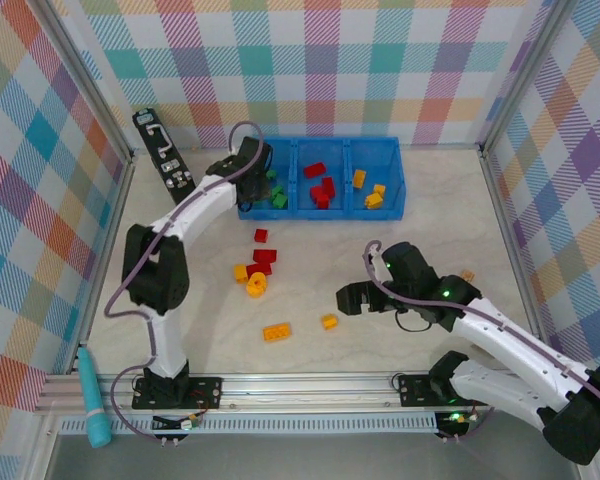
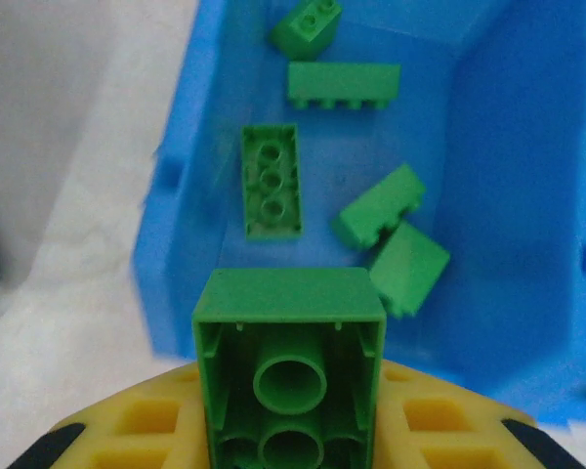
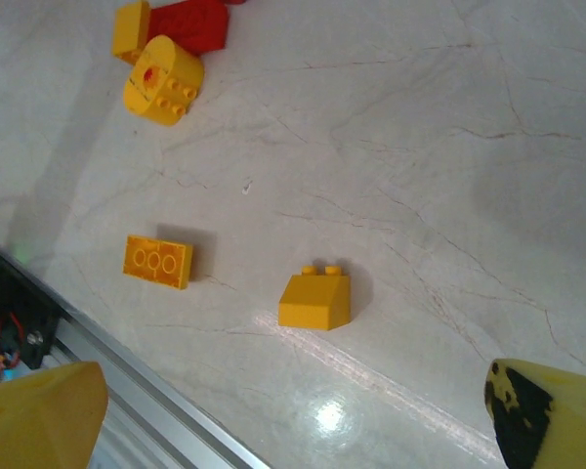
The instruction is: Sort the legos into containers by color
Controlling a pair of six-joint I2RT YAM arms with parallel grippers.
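Left gripper (image 1: 252, 158) is clamping a green brick (image 2: 288, 322) over the eleven-o'clock compartment (image 2: 508, 176) (other green bricks (image 2: 272, 181) inside); right gripper (image 1: 355, 297) is gaping wide.

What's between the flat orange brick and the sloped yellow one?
Just bare table between flat orange brick and sloped yellow brick, in the right wrist view.

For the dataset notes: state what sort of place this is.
Likely a robot lab test cell: a table boxed in by plaid panels, two arms bolted to a metal rail, and legos set out beside a blue tray.
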